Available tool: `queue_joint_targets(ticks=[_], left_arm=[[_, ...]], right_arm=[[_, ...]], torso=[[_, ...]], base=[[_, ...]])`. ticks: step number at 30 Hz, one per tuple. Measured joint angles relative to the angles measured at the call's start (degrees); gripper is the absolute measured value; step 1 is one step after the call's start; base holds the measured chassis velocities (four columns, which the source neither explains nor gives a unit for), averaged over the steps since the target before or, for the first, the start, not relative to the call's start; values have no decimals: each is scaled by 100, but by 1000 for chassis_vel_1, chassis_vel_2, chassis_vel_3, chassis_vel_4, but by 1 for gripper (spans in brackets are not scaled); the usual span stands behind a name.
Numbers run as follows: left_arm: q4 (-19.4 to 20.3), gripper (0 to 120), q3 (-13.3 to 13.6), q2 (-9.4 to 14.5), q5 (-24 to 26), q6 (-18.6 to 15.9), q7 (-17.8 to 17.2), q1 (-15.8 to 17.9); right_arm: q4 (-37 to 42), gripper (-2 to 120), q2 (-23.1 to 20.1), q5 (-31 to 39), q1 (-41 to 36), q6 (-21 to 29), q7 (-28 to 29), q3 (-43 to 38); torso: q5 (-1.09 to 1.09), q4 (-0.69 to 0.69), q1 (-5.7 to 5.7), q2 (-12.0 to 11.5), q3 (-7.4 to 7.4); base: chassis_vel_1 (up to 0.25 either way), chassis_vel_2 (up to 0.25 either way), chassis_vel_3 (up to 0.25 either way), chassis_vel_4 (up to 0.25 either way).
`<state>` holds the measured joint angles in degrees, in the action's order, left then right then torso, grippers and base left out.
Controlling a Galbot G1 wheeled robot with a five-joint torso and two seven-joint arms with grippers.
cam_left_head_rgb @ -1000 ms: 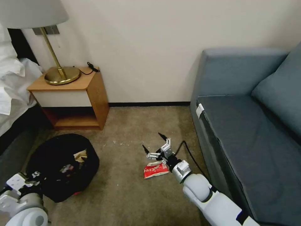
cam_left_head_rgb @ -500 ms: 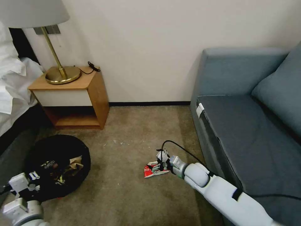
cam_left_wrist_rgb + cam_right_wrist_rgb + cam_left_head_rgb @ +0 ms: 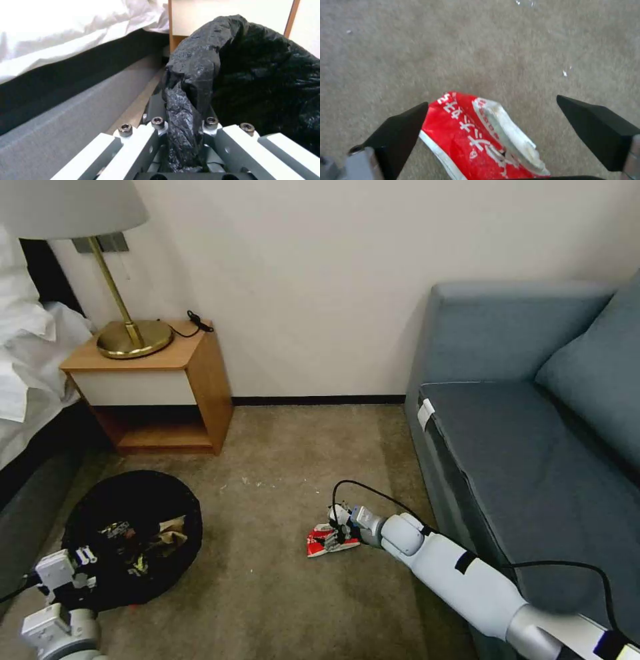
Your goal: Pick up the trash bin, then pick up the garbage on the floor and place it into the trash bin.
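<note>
right claw (image 3: 491,105) spread open around the red-and-white packet (image 3: 480,135); left claw (image 3: 181,125) clamps the trash bin (image 3: 253,72) liner

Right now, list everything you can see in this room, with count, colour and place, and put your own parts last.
trash bin: one, black-bagged, held up off the carpet at the robot's left, litter inside.
red-and-white packet: one, on the carpet by the sofa.
nightstand: one, wooden, against the wall beside the bed.
lamp: one, brass base and stem, white shade, on the nightstand.
bed: one, white linen, far left.
sofa: one, blue-grey, on the right.
carpet: beige-brown, with small white flecks.
left pincer: shut on the bin's bag rim.
right pincer: open, black fingers either side of the packet.
</note>
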<state>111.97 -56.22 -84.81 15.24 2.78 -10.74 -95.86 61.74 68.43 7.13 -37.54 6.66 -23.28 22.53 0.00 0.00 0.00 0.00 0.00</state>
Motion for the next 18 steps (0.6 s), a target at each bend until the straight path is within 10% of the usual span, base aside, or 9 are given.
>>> queue_joint_targets(ticks=[18], left_arm=[[113,6,-2,-80,40,-70,-68,-66]], right_arm=[[-570,39,361,-643,-203,-119,-216,-529]], torso=[[0,0,0,0,0]], base=[[0,0,0,0]])
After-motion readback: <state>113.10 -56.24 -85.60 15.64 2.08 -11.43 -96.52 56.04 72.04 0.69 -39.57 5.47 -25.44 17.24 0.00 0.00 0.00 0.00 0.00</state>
